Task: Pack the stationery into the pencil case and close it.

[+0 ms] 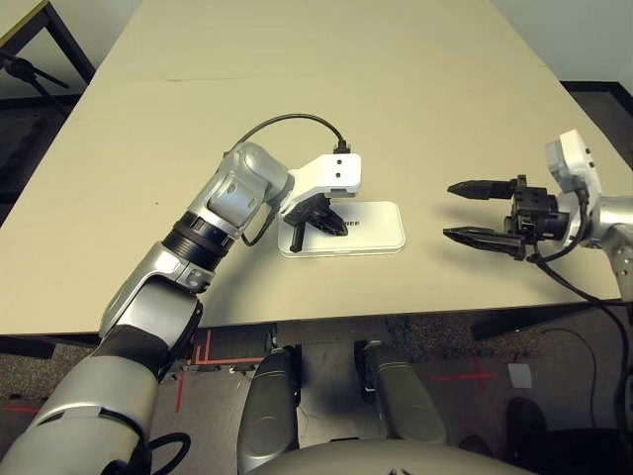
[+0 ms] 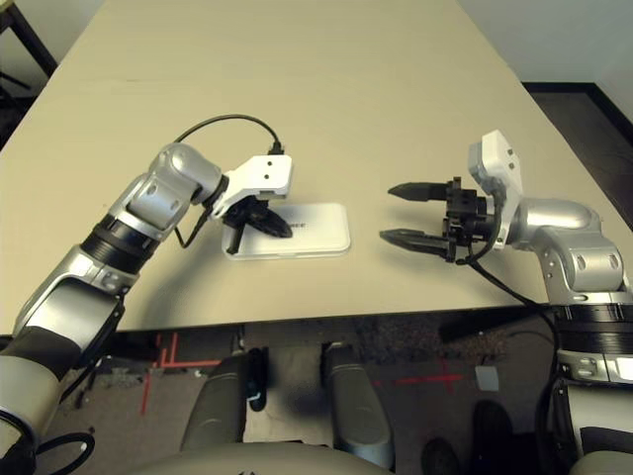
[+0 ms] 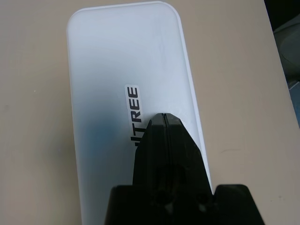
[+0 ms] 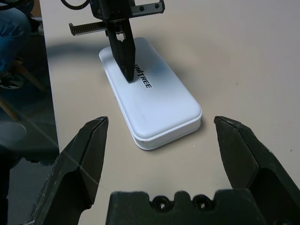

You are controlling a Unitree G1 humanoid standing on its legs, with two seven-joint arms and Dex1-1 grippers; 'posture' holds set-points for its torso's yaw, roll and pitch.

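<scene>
Right wrist view — pencil case (image 4: 154, 101) lid down, left gripper (image 4: 125, 65) pressing it.
Left gripper: fingers pinched together, tips planted on the lid beside the "UNITREE" lettering. Right gripper (image 1: 473, 211): jaws wide, empty, hanging well apart from the case's far end. Risk: off-centre pressure could leave the far end unlatched, or skid the case along the table (image 1: 326, 89).

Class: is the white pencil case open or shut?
Shut: the pencil case lies flat, lid down on its base, with the left gripper pressing its lid.
</scene>
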